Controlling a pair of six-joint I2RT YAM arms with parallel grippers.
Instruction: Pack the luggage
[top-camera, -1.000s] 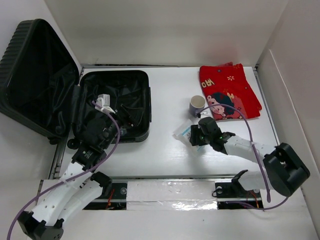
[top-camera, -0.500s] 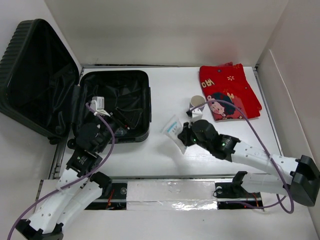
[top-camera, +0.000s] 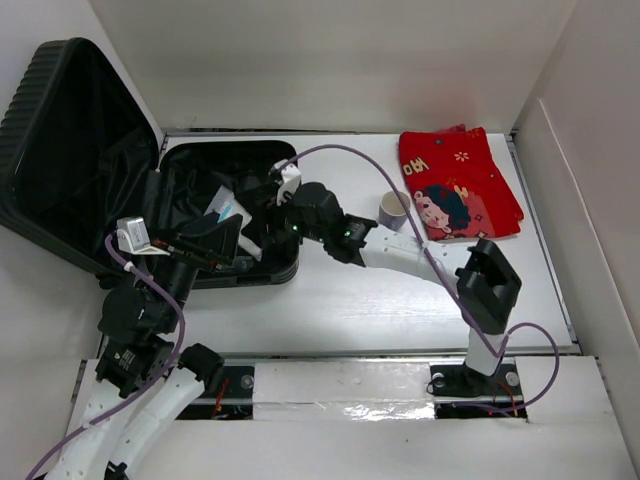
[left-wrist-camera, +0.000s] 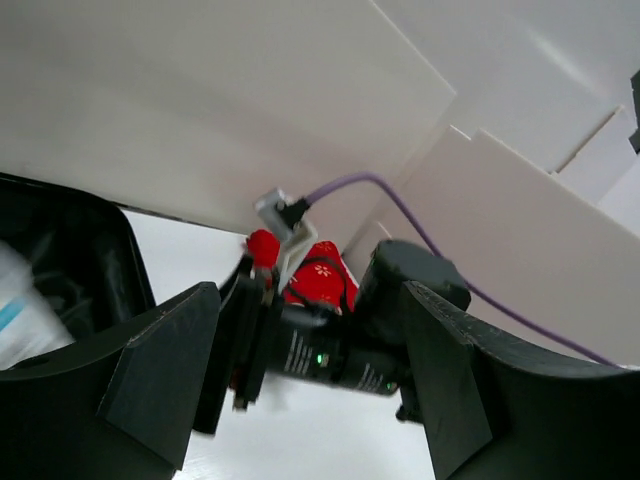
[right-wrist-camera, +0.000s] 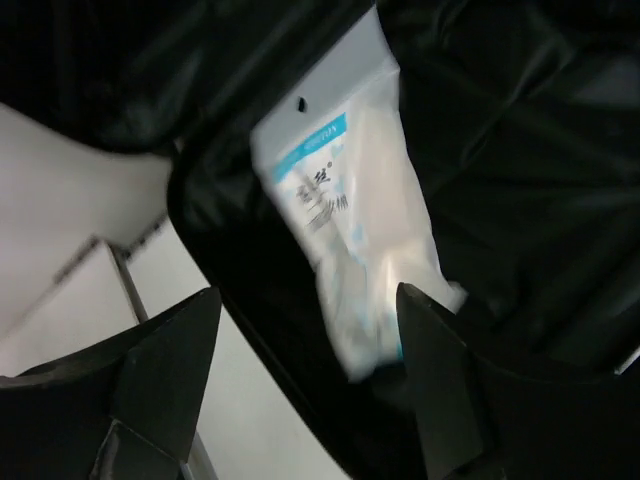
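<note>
The luggage (top-camera: 70, 150) lies open at the left, its lid leaning on the wall and its lined base (right-wrist-camera: 500, 150) on the table. A white packet with blue print (right-wrist-camera: 370, 230) rests inside the base (top-camera: 228, 205). My right gripper (right-wrist-camera: 308, 300) hovers over it, open, with the packet loose below the fingers. In the top view the right gripper (top-camera: 260, 210) is above the base's right side. My left gripper (top-camera: 215, 243) is raised at the base's near edge. The left gripper (left-wrist-camera: 310, 295) is open and empty, facing the right arm's wrist.
A folded red cloth with cartoon print (top-camera: 458, 185) lies at the table's back right, with a small cup (top-camera: 393, 208) just left of it. White walls close in the table on three sides. The right arm stretches across the table's middle.
My right arm carried the white packet leftward from the table into the luggage base and opened its jaws. My left gripper lifted back out of the base toward its near edge.
</note>
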